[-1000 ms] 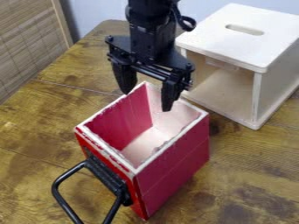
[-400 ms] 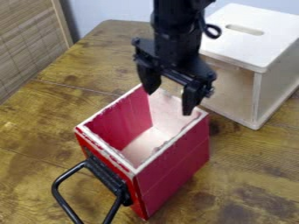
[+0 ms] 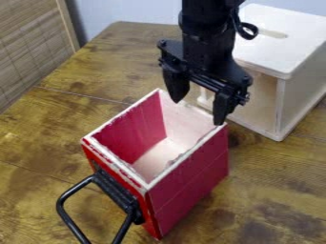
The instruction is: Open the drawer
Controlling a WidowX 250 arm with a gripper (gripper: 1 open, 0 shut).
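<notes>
The drawer is a red square box with crimson and pale inner walls and a whitish rim, standing on the wooden table at the lower middle. Its black loop handle sticks out from the front-left face toward the lower left. The box is open at the top and looks empty inside. My gripper is black, open and empty. It hangs above the box's far corner, its fingertips just over the rim, not touching the handle.
A larger pale wooden box with a slot on top and an open front stands at the back right, just behind my gripper. A slatted panel is at the upper left. The wooden table extends left.
My gripper has moved to the right, from over the box's back-left wall to above its far corner. It stayed open. The red box has not moved.
</notes>
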